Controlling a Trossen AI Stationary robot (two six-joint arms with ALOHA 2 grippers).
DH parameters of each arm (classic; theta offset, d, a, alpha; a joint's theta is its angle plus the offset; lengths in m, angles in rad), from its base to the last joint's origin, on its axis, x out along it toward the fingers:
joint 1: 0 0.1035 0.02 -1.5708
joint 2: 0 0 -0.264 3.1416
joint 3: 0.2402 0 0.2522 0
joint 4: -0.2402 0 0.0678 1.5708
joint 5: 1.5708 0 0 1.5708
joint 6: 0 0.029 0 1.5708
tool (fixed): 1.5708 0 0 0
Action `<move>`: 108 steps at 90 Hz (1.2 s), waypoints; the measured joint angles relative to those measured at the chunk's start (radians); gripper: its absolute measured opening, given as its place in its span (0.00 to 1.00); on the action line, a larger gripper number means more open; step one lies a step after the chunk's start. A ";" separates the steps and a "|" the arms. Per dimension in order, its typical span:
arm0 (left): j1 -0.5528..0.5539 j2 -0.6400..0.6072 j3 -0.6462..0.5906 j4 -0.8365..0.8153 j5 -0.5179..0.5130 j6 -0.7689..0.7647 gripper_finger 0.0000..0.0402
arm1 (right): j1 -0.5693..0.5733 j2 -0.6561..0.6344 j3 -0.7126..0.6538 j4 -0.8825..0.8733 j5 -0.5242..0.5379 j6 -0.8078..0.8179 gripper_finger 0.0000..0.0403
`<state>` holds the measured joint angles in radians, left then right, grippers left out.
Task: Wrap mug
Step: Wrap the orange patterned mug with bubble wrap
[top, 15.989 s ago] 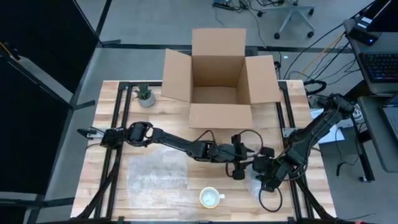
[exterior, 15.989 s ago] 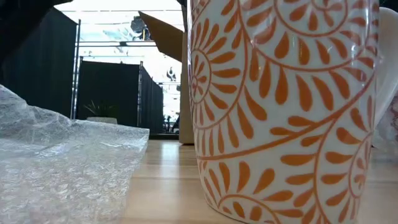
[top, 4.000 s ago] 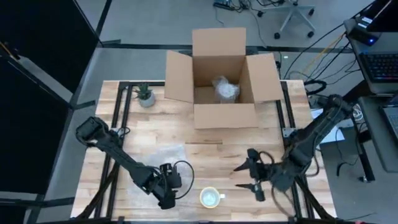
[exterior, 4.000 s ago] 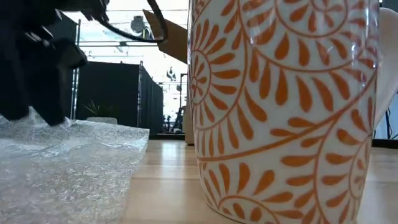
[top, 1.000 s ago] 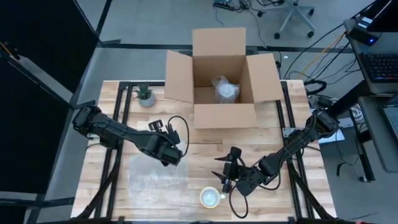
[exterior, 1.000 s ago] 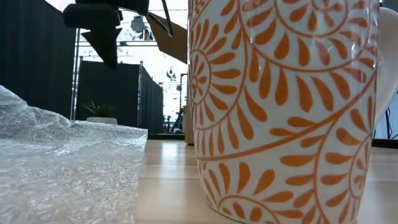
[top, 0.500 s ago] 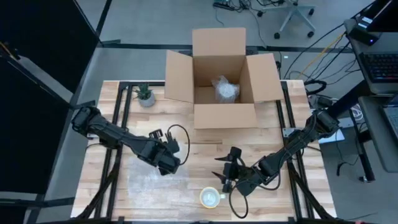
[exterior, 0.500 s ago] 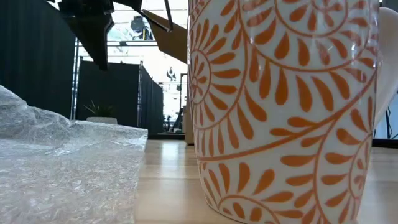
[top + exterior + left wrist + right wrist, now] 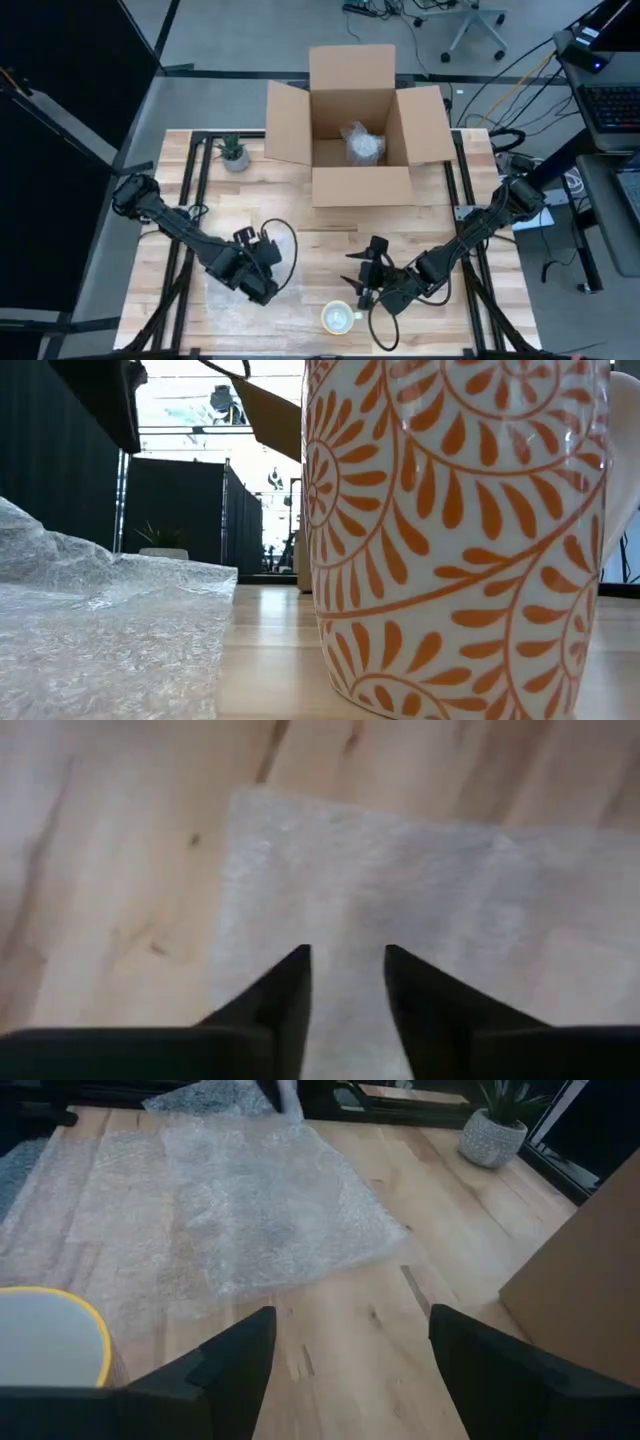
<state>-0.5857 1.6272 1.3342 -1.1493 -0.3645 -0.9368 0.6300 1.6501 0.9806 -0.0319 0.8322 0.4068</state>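
Left gripper (image 9: 347, 970), fingers apart, over bubble wrap (image 9: 235, 292) towards its right edge; right gripper (image 9: 362, 272), fingers spread, beside mug (image 9: 337, 318).

Table: a light wooden table top (image 9: 440, 215) with black metal rails.
Box: an open brown cardboard box (image 9: 356, 180) at the far middle of the table, all four flaps spread out.
In the box: a crumpled clear wrapped bundle (image 9: 362, 143).
Plant: a small green plant in a grey pot (image 9: 233, 153), far left, just beside the box.
Floor: a grey office chair base (image 9: 470, 22) beyond the table.
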 joint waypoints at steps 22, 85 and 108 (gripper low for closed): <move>-0.111 0.002 -0.020 0.228 -0.073 0.058 0.49 | 0.000 0.000 0.000 0.005 0.000 0.004 0.62; -0.080 0.281 -0.150 0.497 -0.042 0.087 0.49 | 0.000 0.000 0.000 0.005 0.003 0.017 0.62; -0.044 0.308 -0.150 0.578 0.014 0.122 0.49 | 0.000 0.001 0.000 0.002 0.003 0.016 0.62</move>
<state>-0.6300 1.9354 1.1847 -0.5717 -0.3504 -0.8148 0.6300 1.6508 0.9806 -0.0302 0.8349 0.4225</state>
